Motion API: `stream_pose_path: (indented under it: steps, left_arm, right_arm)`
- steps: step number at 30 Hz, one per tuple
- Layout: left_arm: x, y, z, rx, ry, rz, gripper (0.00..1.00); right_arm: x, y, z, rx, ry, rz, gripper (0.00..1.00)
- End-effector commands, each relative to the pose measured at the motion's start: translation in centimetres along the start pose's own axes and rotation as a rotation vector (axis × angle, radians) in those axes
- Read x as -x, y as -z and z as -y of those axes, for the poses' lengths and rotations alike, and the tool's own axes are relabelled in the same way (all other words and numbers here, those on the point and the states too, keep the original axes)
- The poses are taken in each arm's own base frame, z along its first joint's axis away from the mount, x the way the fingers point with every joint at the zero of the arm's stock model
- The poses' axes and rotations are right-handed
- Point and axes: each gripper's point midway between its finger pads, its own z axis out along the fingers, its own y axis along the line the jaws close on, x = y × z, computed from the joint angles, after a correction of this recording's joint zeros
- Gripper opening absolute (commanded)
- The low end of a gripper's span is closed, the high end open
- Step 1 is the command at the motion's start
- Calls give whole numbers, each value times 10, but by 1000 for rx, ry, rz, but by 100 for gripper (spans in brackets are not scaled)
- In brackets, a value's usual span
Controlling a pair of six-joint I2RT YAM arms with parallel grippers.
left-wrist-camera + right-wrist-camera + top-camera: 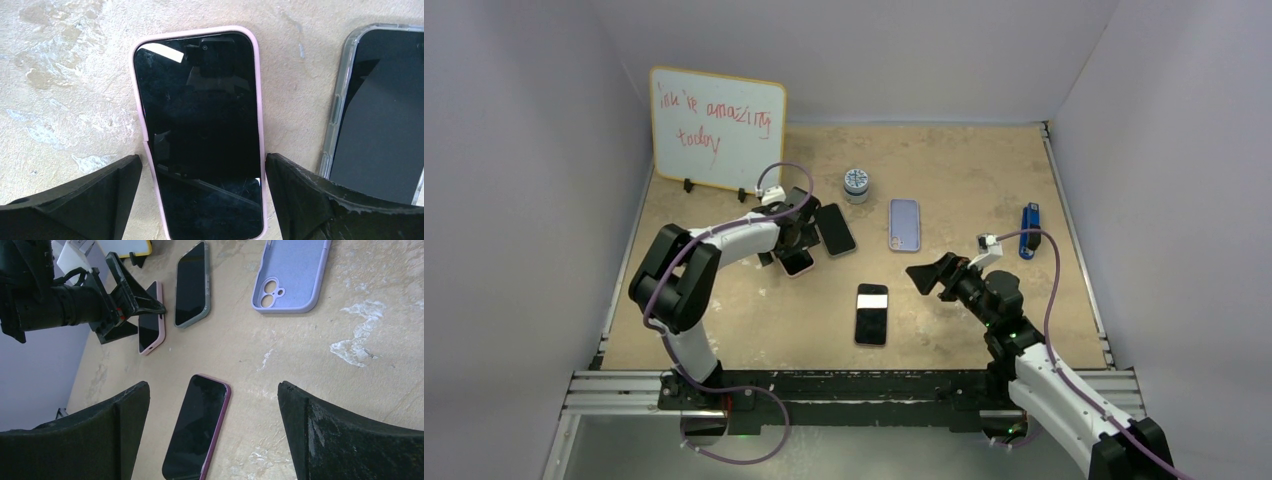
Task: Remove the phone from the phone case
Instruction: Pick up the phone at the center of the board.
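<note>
A phone in a pink case point(200, 130) lies face up on the tan table; it also shows in the top view point(797, 263) and the right wrist view point(151, 317). My left gripper point(202, 197) is open, low over the phone's near end, one finger point(100, 200) on each side of it with a narrow gap to the case. In the top view the left gripper point(792, 243) is left of centre. My right gripper point(932, 276) is open and empty, above the table right of a purple-edged phone point(197, 430).
A phone in a clear grey case point(835, 229) lies just right of the pink one. An empty lilac case point(904, 224), a small round tin point(856, 184), a blue object point(1029, 232) and a whiteboard point(716, 128) are farther back. The purple-edged phone point(872, 314) lies mid-table.
</note>
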Motion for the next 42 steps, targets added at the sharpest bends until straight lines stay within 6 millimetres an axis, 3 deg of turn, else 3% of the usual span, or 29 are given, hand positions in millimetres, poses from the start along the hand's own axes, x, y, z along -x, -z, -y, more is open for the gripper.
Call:
stream_pose_path:
  steps: [1, 10, 13, 18, 27, 35, 42]
  left_arm:
    - [3, -2, 6, -1, 73, -4, 100]
    - [-19, -14, -7, 39, 51, -57, 99]
    - [-20, -10, -11, 8, 64, -35, 93]
    - [-23, -2, -12, -68, 97, -14, 79]
    - [-6, 31, 1, -277, 127, 76, 55]
    - [9, 76, 23, -529, 158, 140, 47]
    - [5, 106, 27, -693, 191, 147, 41]
  right_arm:
    - [22, -1, -16, 32, 30, 58, 98]
    - [21, 0, -22, 61, 44, 48, 97]
    - [27, 0, -28, 82, 83, 61, 97]
    - [18, -1, -50, 199, 103, -12, 99]
    - [8, -1, -76, 265, 184, -65, 98]
    - [-14, -13, -106, 295, 155, -119, 93]
    - [-39, -31, -131, 294, 168, -180, 89]
